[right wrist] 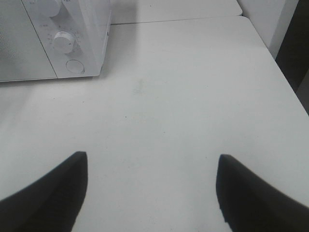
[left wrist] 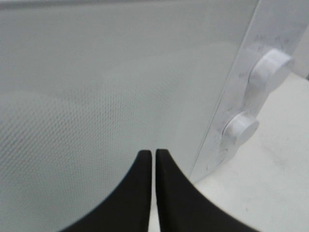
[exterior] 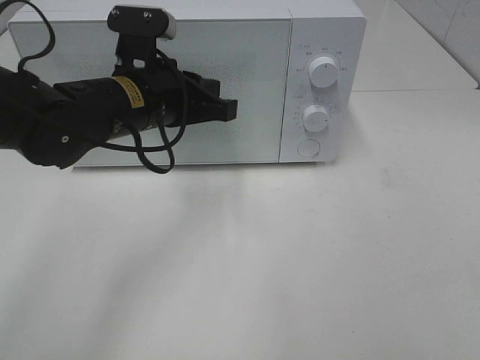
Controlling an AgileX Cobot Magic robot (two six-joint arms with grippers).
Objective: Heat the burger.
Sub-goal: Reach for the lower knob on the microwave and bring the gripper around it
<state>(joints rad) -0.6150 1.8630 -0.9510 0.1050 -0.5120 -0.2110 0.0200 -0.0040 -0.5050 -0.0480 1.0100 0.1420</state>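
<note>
The burger is not in view in any frame. A white microwave (exterior: 322,45) stands at the back of the table with its frosted door (exterior: 255,75) closed. My left gripper (exterior: 231,109) is shut and empty, its tips right in front of the door's middle; in the left wrist view the fingertips (left wrist: 144,159) press together close to the door (left wrist: 96,96). My right gripper (right wrist: 152,164) is open and empty above bare table, right of the microwave (right wrist: 82,43); it does not show in the exterior high view.
The microwave has an upper knob (exterior: 324,70), a lower knob (exterior: 316,118) and a round button (exterior: 308,148) on its right panel. The white table (exterior: 300,262) spreads in front. In the right wrist view the table's right edge (right wrist: 285,72) drops off.
</note>
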